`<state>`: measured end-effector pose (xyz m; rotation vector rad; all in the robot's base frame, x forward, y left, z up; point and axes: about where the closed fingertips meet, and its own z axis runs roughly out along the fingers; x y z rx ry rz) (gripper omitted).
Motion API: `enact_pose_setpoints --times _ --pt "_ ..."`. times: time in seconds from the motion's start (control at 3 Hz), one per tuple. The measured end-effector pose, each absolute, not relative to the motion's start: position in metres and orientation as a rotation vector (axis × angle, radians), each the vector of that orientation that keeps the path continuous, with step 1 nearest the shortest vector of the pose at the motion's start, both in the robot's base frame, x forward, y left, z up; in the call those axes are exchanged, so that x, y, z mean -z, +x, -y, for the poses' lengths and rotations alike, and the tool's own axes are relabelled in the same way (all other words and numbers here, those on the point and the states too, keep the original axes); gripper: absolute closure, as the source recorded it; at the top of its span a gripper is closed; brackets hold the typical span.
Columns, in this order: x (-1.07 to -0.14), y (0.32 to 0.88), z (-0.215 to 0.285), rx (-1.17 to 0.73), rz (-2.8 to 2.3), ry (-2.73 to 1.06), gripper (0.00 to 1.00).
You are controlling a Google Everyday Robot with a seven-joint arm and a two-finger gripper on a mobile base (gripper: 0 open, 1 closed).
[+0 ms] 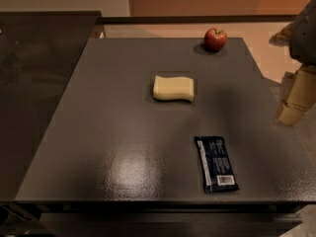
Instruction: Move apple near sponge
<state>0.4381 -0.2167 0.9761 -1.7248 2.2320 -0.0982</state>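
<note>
Red apple, yellow sponge; seemingly tan gripper, right edge

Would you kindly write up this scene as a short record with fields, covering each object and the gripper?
surface: dark table
apple: red, at the table's far edge, toward the right
sponge: pale yellow, flat near the table's middle, apart from the apple
snack wrapper: dark blue, flat, near the front edge, right of centre
gripper: beyond the table's right edge, touching none of the objects
task state: apple not yet near sponge
</note>
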Motion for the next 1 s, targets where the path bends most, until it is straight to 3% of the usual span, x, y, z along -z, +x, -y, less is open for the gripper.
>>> enact_pose_setpoints --times 1.0 --pt "-0.965 0.479 0.218 0.013 -2.197 -1.638 0.00"
